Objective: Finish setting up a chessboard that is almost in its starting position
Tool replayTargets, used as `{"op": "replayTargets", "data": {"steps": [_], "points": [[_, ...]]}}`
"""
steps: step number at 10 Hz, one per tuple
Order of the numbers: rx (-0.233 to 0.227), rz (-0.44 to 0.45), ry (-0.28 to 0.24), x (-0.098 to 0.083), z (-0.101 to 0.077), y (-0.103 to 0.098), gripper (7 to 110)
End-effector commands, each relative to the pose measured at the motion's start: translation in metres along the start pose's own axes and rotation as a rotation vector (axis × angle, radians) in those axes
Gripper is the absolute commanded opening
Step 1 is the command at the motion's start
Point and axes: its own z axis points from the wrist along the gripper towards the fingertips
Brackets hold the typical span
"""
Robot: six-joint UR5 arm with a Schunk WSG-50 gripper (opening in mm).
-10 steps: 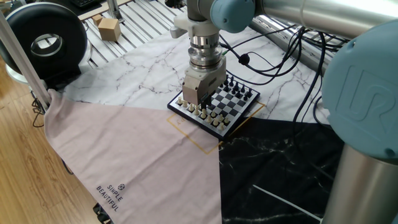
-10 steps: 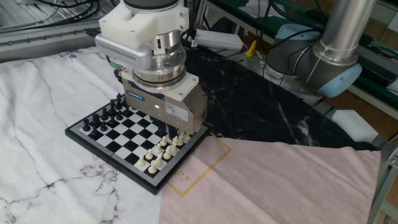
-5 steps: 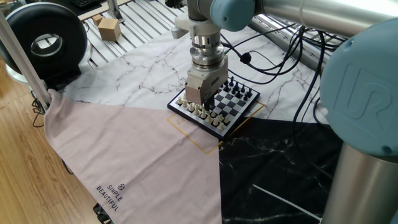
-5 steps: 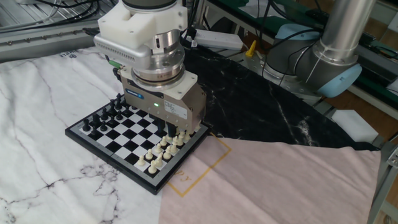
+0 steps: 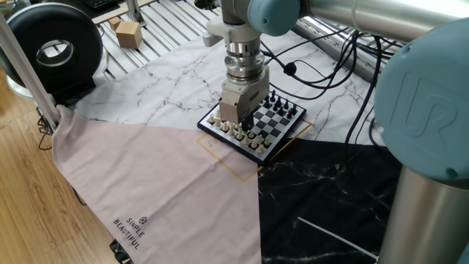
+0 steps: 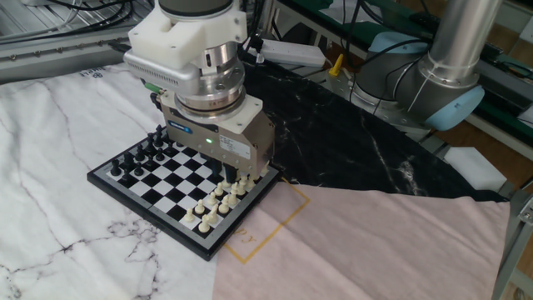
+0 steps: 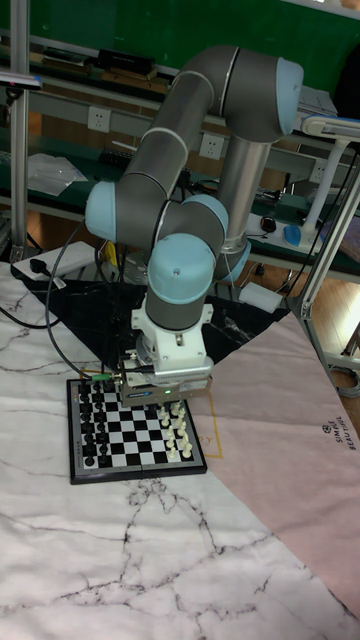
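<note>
The chessboard [image 5: 276,125] [image 6: 166,182] [image 7: 135,433] lies on the marble-patterned cloth. Tiny black pieces [image 5: 283,107] [image 6: 140,155] [image 7: 90,425] line one side of it and cream pieces [image 5: 233,130] [image 6: 211,210] [image 7: 181,436] the other. My gripper [image 5: 239,122] [image 6: 226,174] [image 7: 164,404] points down at a slight tilt and hangs low over the cream side, near the board's corner. Its dark fingertips reach down among the cream pieces. The gripper body hides the gap between them, so whether they hold a piece cannot be seen.
A thin orange square outline [image 5: 226,166] [image 6: 276,220] is printed on the pink cloth beside the board. Cables [image 5: 322,67] run behind it. A round black device [image 5: 51,50] and a cardboard box [image 5: 128,33] stand at the far left. A second arm's base [image 6: 441,79] stands at the back.
The gripper has shifted very slightly toward the black side of the board. The pieces look unmoved.
</note>
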Motion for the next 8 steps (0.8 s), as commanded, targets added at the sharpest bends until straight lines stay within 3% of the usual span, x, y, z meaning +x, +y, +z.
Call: {"op": "replayTargets", "data": {"steps": [1,8], "points": [[-0.016,0.006,-0.005,-0.005,-0.004,0.006,22],[-0.028,-0.009,0.017,0.002,-0.015,0.001,22]]}}
